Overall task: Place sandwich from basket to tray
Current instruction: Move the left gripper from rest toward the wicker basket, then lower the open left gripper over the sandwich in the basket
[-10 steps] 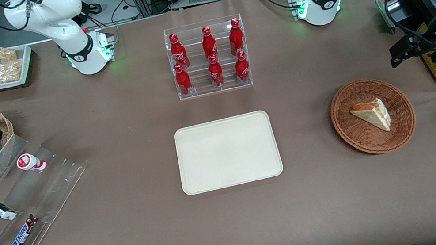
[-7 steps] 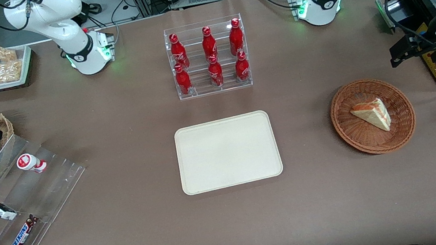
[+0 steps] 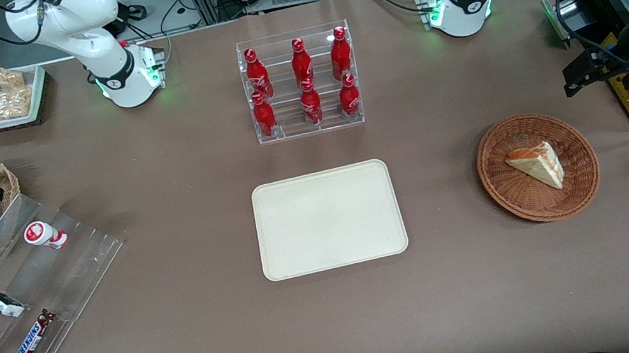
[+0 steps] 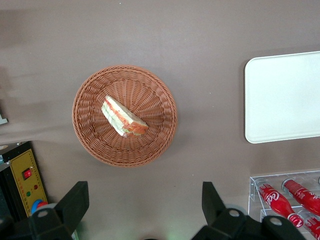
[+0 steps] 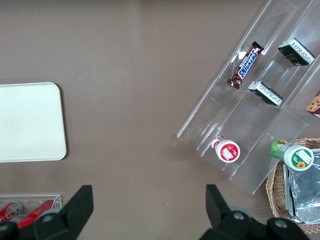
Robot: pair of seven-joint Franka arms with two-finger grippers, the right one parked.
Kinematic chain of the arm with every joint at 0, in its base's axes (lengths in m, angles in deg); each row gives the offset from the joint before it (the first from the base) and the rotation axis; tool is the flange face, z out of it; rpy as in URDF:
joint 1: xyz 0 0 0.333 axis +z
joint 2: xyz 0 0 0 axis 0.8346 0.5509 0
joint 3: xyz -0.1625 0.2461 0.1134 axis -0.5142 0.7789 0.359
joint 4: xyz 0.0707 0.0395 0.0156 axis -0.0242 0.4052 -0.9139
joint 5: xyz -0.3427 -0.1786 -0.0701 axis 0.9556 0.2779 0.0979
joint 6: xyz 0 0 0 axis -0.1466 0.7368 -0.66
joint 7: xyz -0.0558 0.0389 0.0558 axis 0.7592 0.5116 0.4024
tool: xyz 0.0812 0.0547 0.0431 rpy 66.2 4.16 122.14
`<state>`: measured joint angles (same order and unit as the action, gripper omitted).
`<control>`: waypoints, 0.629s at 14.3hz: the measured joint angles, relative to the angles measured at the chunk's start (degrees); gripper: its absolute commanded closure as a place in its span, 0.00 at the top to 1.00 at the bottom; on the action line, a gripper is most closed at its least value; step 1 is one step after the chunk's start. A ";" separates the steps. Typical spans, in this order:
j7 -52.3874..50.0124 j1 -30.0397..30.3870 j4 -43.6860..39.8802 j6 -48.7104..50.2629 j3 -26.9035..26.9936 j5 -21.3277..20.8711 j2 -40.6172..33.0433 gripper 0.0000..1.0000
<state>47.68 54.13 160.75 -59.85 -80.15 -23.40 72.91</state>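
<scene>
Almost no change over the last moment: the left arm's wrist shifts only slightly, so the reach has barely begun. The flat cream rectangular tray (image 3: pixel 329 219) sits bare mid-table. The round reddish-brown wicker basket (image 3: pixel 581 186) lies toward the working arm's end and holds the triangular pale-bread sandwich (image 3: pixel 536 162). The gripper (image 4: pixel 144 206) hangs open, well above and apart from the sandwich, farther from the front camera.

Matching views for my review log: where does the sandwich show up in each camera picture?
Front view: the sandwich lies in the basket, toward the working arm's end of the table.
Left wrist view: the sandwich lies in the basket, under the open claw hovering high above.
Right wrist view: not in it.
Shared landmark: the tray.
</scene>
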 measured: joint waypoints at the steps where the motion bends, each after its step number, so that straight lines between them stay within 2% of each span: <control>1: 0.00 0.00 0.00 0.00 0.00 0.00 0.02 1.00; 5: -1.99 -0.02 1.08 0.40 -0.02 0.00 0.53 1.00; 9: -3.02 0.07 6.42 -0.57 -0.05 -0.35 1.06 1.00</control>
<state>44.65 54.20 167.17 -60.43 -80.20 -23.74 73.97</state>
